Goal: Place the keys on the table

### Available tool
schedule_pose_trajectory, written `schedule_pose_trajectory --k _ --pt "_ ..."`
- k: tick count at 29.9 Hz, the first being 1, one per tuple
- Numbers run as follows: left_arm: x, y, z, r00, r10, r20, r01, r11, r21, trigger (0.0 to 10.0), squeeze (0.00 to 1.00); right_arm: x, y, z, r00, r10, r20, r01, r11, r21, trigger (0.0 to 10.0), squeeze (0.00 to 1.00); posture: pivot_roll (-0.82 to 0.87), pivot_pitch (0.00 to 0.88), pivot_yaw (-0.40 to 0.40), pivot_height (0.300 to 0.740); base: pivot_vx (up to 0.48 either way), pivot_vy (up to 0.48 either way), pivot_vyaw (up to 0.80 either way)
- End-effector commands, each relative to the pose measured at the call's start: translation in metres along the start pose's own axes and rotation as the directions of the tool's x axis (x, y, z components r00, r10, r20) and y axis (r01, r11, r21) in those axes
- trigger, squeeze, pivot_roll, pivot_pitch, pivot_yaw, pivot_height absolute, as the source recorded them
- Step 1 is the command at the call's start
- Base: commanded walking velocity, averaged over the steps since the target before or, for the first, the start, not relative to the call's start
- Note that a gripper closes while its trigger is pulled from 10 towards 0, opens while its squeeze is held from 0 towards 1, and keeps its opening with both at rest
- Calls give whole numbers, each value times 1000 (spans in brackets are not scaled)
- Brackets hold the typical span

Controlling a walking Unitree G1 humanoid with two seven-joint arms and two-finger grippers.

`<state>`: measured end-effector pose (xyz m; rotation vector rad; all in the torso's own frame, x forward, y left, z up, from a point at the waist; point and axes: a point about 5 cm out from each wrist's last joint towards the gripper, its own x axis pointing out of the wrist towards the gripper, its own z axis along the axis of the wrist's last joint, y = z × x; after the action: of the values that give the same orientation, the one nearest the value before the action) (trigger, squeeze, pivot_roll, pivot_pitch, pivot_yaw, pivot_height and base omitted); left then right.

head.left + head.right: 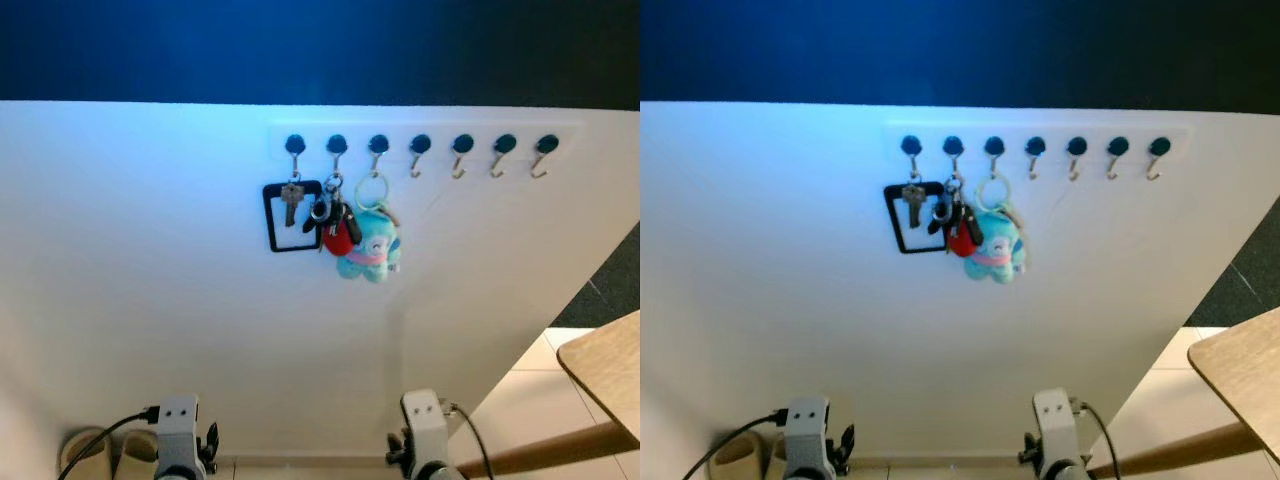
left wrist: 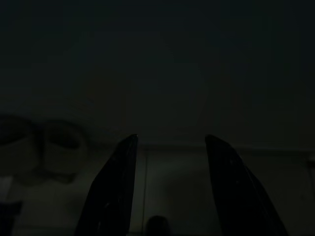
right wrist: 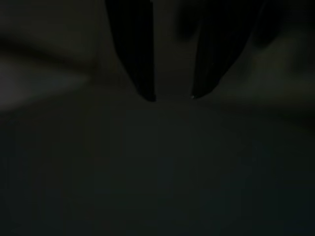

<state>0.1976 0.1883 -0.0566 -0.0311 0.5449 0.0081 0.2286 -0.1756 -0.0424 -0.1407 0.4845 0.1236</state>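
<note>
Arms low, keys (image 1: 335,225) on hooks

A home entryway: wall key hooks (image 1: 419,146), slippers (image 1: 110,455) below.

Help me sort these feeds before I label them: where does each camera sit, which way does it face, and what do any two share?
Left eye view: on the head, facing the white wall with the hook rack, the keys and the table; both wrists at the bottom.
Right eye view: beside it, same scene, same keys and table.
Left wrist view: on the left wrist, dark, along the open left hand toward slippers, which the left eye view shares.
Right wrist view: on the right wrist, dark, along the open right hand.
</note>
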Motion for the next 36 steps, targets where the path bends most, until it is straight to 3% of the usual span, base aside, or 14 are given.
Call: schedule_pose_trajectory --k 1,5,7,8,14,15,17,22,24,29,30,31,33,36 --pt "-3 0 6 995 -77 57 74 996 50 10000 0 -2 -8 14 990 -44 134 49 998 -38 10000 0 65 62 -16 740 0 0 0" --pt "-6 -2 18 979 -141 147 131 989 73 10000 0 -6 -18 34 950 -84 300 101 994 -41 10000 0 69 64 -17 740 0 0 0" --pt "-18 -6 43 918 -257 300 222 964 147 10000 0 -21 -26 69 832 -103 545 128 992 -8 10000 0 63 68 -14 740 0 0 0" --pt "-18 -6 43 918 -257 300 222 964 147 10000 0 -21 -26 69 832 -103 545 128 992 -8 10000 0 63 68 -14 740 0 0 0" --pt "-48 -19 89 758 -431 490 304 898 319 10000 0 -50 -6 116 657 -8 754 -6 1000 16 10000 0 53 72 -3 740 0 0 0" --pt "-63 -31 113 670 -524 526 348 847 401 10000 0 -64 3 143 570 28 821 -86 996 26 10000 0 49 75 2 740 0 0 0" --pt "-71 -39 126 618 -569 542 373 820 434 10000 0 -71 9 158 521 46 852 -126 992 23 10000 0 49 73 4 740 0 0 0" --pt "-77 -45 136 583 -591 557 391 806 446 10000 0 -76 11 167 489 53 871 -157 987 28 10000 0 49 71 4 740 0 0 0" --pt "-84 -55 150 531 -600 598 400 800 447 10000 0 -81 13 180 446 67 892 -197 980 25 10000 1000 46 65 4 740 0 0 0" --pt "-95 -65 166 482 -598 641 405 801 442 10000 0 -89 11 190 436 74 897 -233 972 33 10000 1000 47 62 -1 740 0 0 0" --pt "-98 -66 168 485 -599 637 409 799 441 10000 0 -91 11 190 444 78 893 -242 970 36 10000 800 47 62 -1 740 0 0 0" --pt "-98 -66 168 485 -599 637 409 799 441 10000 0 -91 11 190 444 78 893 -242 970 36 10000 800 47 62 -1 740 0 0 0" --pt "-101 -68 167 491 -608 624 413 793 447 10000 0 -94 10 189 460 82 884 -243 969 36 10000 0 48 64 -3 740 0 0 0" --pt "-103 -68 166 499 -612 614 411 791 454 10000 0 -97 9 186 477 80 875 -236 971 40 10000 0 50 68 -2 740 0 0 0"
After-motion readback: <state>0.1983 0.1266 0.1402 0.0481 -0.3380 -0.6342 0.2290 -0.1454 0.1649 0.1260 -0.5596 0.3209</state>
